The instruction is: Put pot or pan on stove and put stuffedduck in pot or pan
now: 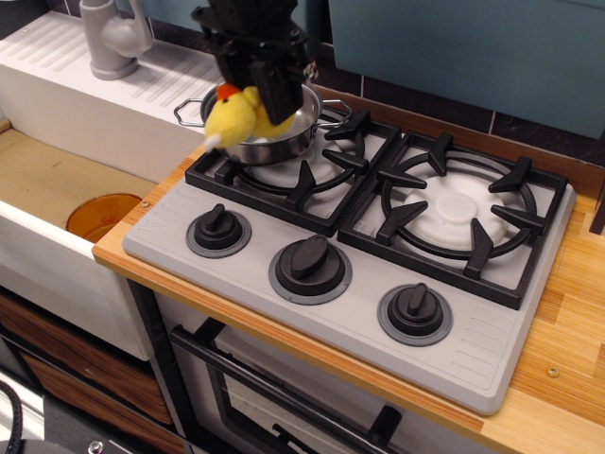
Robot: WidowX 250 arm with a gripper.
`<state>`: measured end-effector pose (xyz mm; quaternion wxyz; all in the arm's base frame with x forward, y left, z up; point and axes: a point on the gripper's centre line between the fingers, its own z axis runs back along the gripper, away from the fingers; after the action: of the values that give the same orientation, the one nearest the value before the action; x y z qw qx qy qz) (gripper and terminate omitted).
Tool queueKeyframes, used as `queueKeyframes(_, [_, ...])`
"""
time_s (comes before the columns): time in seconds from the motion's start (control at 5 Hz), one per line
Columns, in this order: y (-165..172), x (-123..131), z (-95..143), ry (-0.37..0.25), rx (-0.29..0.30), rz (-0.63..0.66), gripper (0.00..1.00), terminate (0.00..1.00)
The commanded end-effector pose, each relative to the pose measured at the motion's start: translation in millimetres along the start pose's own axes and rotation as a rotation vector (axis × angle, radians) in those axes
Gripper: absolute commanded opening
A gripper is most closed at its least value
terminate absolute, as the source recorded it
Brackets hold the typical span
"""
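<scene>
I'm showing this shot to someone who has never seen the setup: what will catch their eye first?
Most likely the yellow stuffed duck, hanging from the black gripper at the near rim of the shiny steel pot on the left burner. Next comes the grey stove itself, with its black grates and three knobs along the front. An orange disc lies in the sink at left.

A white sink basin (57,203) lies at the left, and an orange disc (102,216) sits at its bottom. A grey faucet (109,36) stands on the white ribbed drainboard (123,90) behind it. The wooden counter (558,378) frames the cooking area (a small screw shows near its right edge). Below it is a dark oven door handle (274,402).
</scene>
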<state>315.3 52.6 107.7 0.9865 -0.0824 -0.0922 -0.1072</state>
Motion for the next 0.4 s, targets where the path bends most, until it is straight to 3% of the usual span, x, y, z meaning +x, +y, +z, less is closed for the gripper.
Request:
queueKeyframes(0.0, [39.9, 61.9, 7.2, -0.046, -0.002, -0.074, 0.0, 0.0])
queueKeyframes(0.2, [58.2, 76.3, 4.6, -0.047, -0.006, -0.104, 0.0, 0.0])
